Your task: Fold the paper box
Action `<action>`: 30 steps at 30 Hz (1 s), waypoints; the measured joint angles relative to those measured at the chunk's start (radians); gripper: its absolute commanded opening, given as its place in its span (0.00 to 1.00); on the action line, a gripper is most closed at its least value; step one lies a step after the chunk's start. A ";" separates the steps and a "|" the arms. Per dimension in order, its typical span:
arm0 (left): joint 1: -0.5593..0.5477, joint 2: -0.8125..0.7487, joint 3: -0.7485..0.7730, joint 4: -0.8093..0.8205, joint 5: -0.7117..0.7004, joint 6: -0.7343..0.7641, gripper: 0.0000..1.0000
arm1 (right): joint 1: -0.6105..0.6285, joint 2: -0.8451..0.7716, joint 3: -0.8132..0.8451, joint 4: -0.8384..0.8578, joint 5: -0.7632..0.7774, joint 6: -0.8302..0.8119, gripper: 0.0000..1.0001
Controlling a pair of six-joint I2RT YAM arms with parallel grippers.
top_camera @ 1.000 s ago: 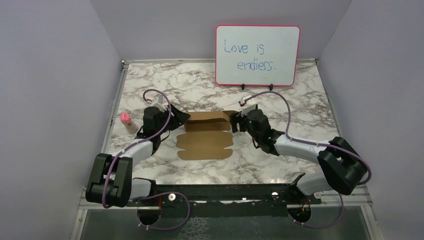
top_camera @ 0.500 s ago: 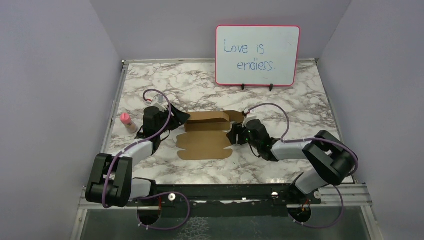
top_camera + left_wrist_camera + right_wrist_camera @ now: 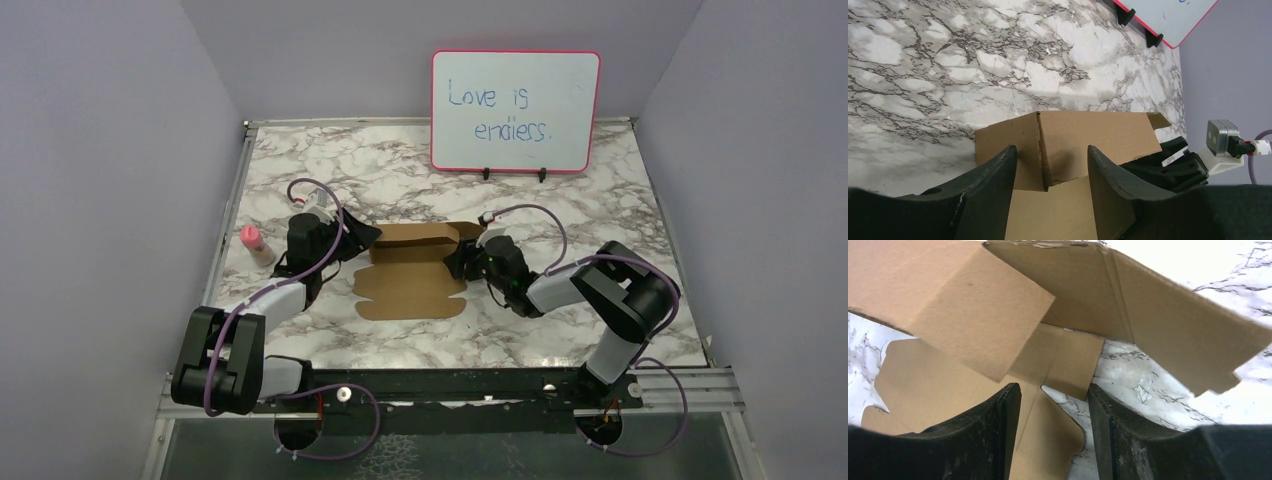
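Left hand (image 3: 1050, 150): part open, clamped on nothing; set astride the upright corner crease at the left end of the paper box (image 3: 415, 270).
Right hand (image 3: 1053, 390): likewise parted, holding nothing; poised low at the box's right end, above a small tab (image 3: 1073, 362) lying flat on the bench (image 3: 400, 170).
Paper box: mid-bench between the two hands; far wall raised, near panel with rounded corners flat on the marble, right end flap (image 3: 983, 310) loose and angled inward.
Reason for placement: probably one hand per end, to brace the raised wall on the left and work the end flaps on the right.
Step in hand: judged early to middle; one wall up, ends not tucked, near panel not folded over.
Next need: likely closing on the loose flap or pushing it square, without dragging the sheet.
Risk: light cardboard, apt to slide or spring back flat.
Elsewhere: whiteboard (image 3: 515, 110) at the far edge, pink-capped bottle (image 3: 252, 243) beside the left arm, neither touching the box.
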 measured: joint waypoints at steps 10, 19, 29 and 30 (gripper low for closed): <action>-0.003 0.000 0.000 0.000 -0.002 0.000 0.54 | -0.005 0.037 -0.006 0.101 -0.056 -0.070 0.48; -0.019 0.000 0.000 0.001 -0.008 0.000 0.54 | -0.008 0.053 -0.010 0.237 -0.167 -0.146 0.45; -0.026 0.000 -0.002 0.001 -0.013 0.000 0.54 | -0.008 0.113 -0.008 0.291 -0.238 -0.195 0.46; -0.026 0.000 -0.002 0.001 -0.015 0.000 0.54 | -0.008 0.113 -0.008 0.291 -0.240 -0.203 0.46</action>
